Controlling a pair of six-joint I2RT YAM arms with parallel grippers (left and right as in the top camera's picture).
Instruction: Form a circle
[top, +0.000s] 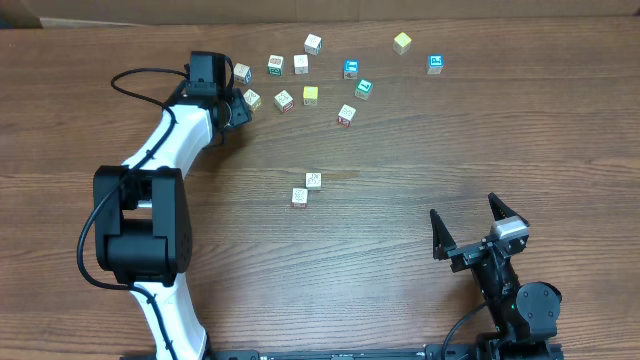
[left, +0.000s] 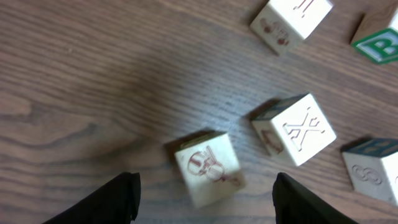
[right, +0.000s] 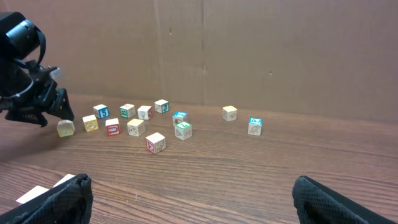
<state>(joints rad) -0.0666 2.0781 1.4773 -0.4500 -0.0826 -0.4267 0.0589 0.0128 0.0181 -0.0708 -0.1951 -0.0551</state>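
Green-lettered cube (left: 380, 43) partly off-frame

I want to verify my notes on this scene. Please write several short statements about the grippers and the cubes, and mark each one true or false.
1. The right gripper is open and empty. True.
2. The left gripper is shut on a cube. False: its jaws stand open, with a cube between them.
3. A pair of cubes lies apart from the others, near the middle of the table. True.
4. Some cubes are stacked. False: each one lies singly on the table.
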